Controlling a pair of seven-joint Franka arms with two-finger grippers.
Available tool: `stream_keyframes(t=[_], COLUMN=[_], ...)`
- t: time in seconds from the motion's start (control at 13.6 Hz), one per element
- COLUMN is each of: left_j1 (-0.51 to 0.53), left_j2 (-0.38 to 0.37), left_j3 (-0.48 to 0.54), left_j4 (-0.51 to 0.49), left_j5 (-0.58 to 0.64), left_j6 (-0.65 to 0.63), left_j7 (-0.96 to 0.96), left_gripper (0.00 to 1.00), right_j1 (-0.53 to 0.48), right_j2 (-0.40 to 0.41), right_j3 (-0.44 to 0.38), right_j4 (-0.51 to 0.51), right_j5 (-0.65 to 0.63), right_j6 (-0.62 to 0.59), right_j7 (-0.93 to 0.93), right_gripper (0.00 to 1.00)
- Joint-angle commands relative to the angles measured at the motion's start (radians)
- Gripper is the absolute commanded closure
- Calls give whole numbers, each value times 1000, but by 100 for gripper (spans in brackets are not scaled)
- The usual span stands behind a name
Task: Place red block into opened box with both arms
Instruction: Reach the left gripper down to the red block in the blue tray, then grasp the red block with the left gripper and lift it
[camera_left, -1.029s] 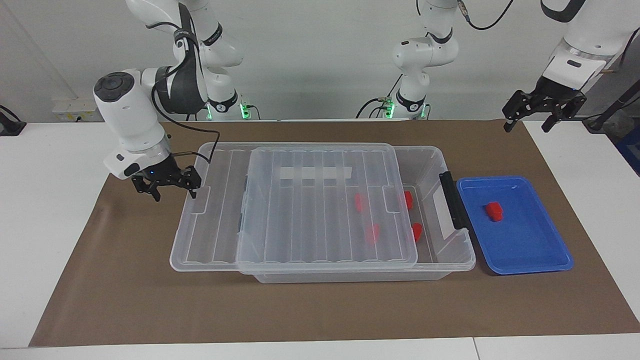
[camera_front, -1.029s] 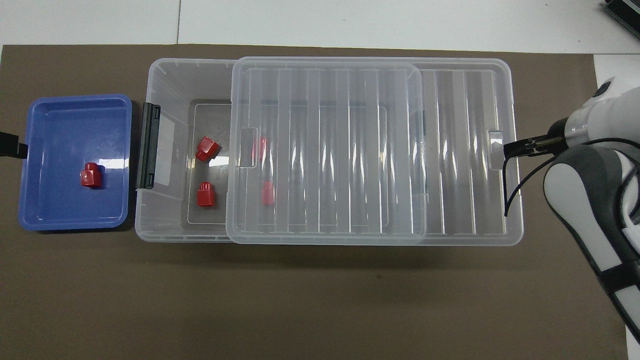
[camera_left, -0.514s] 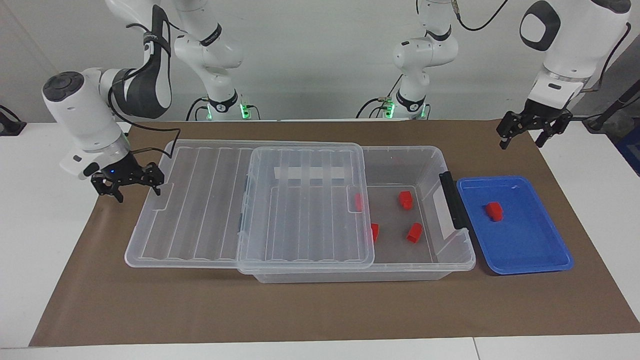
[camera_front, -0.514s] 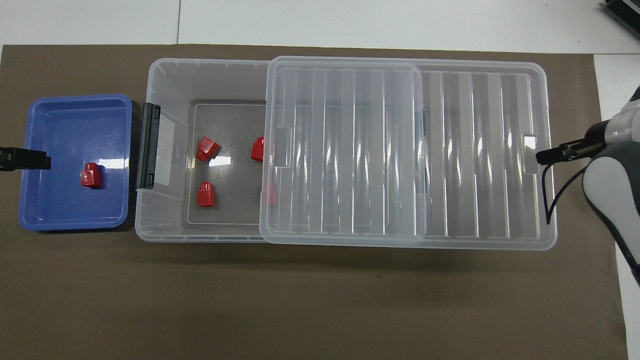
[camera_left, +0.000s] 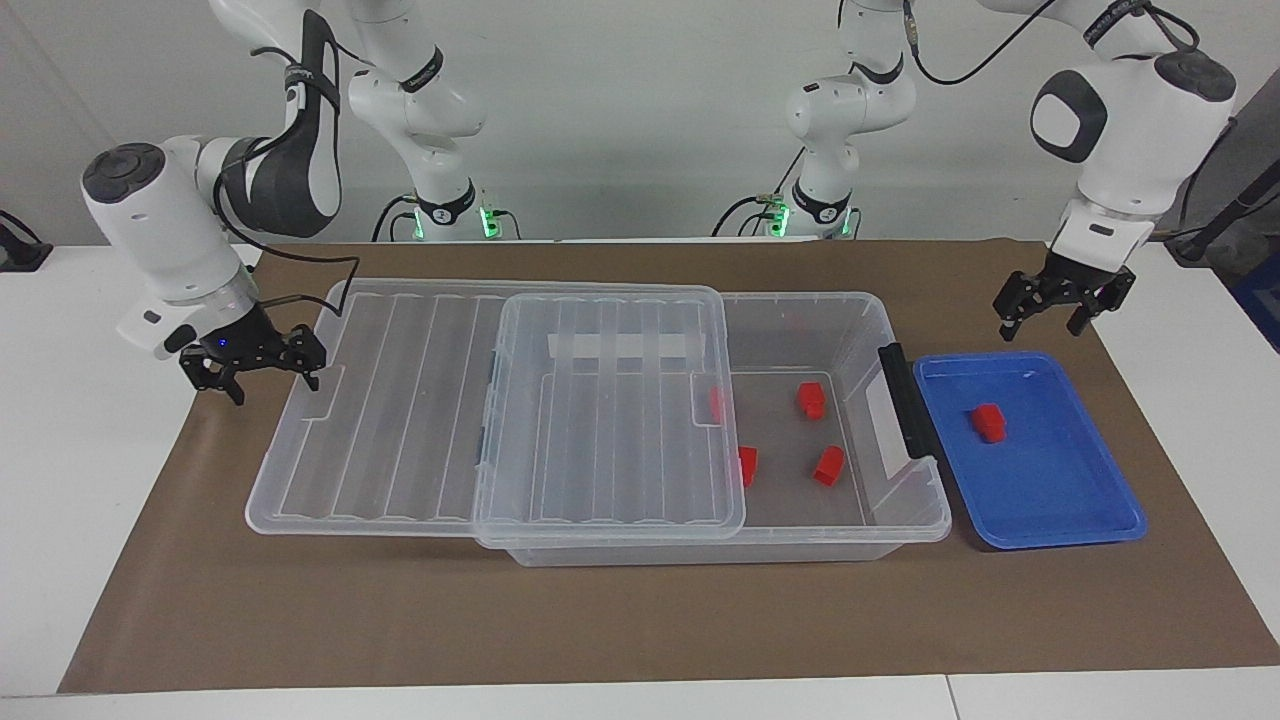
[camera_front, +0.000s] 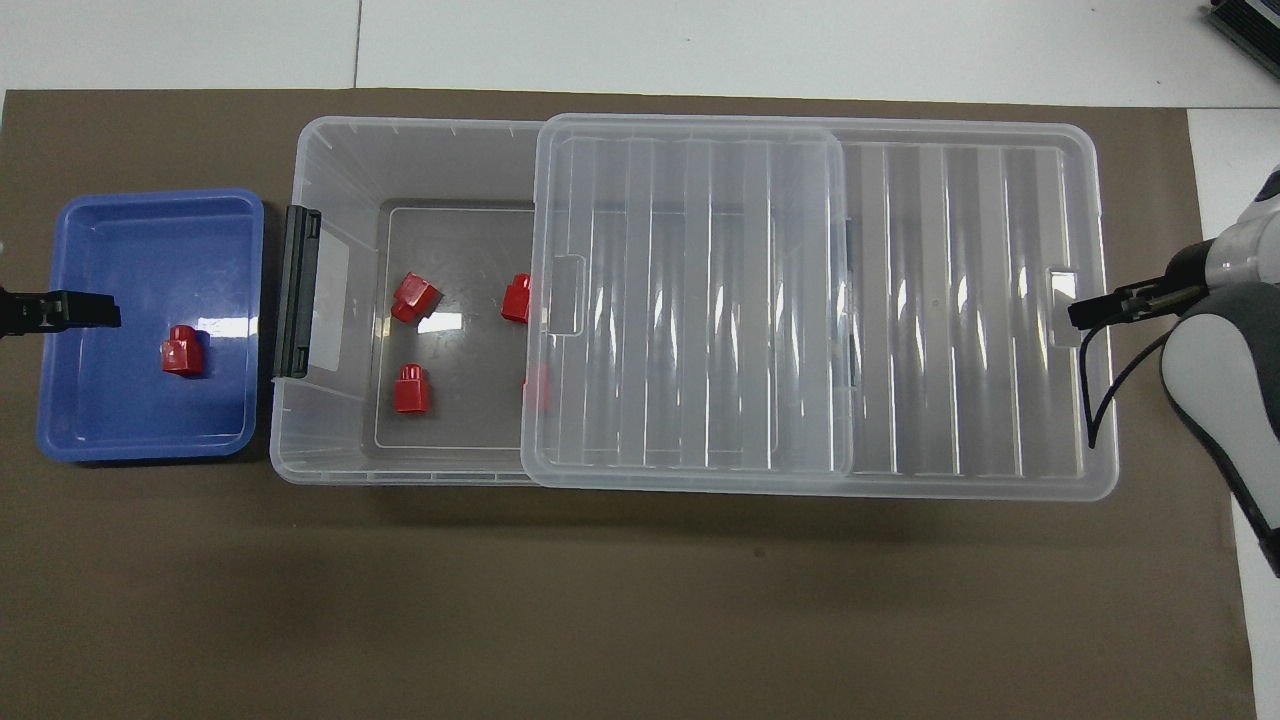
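The clear box (camera_left: 884, 316) (camera_front: 330, 140) lies across the mat. Its ribbed lid (camera_left: 400, 430) (camera_front: 950, 300) is slid toward the right arm's end, so the end by the black latch (camera_left: 905, 400) is uncovered. Several red blocks lie inside, three in the open (camera_left: 811, 400) (camera_left: 828, 465) and one partly under the lid. One red block (camera_left: 988, 422) (camera_front: 183, 351) sits in the blue tray (camera_left: 1060, 500) (camera_front: 120, 225). My right gripper (camera_left: 275, 388) (camera_front: 1078, 315) is open, one fingertip at the lid's end notch. My left gripper (camera_left: 1040, 325) (camera_front: 100, 312) hangs open over the tray's edge.
A brown mat (camera_left: 600, 620) covers the table's middle, with white tabletop around it. The blue tray stands against the box's latch end. The lid overhangs the box toward the right arm's end.
The lid slid toward the right arm's end along with my right gripper, uncovering more blocks, then stopped. My left gripper came down toward the blue tray.
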Motion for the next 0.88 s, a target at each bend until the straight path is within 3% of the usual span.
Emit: stream_keyframes(t=[0.0,0.51,0.81], left_j1=[3,13,7], left_j2=[39,216,227], left_j3=[-11,-9,-9], left_j4=[-25,-25,-50], left_j5=[13,13,13], left_j6=[50,162,181], left_j7=[-9,-70,-130], left_gripper=[0,0,0], right_j1=[30,151,176], right_j2=[-32,-158,-178], right_j3=[5,7,7], right_j4=[1,4,64], right_j5=[-9,-9,9], right_j6=[-37,-187,-285], right_j7=[80,409,453], right_gripper=[1,1,1])
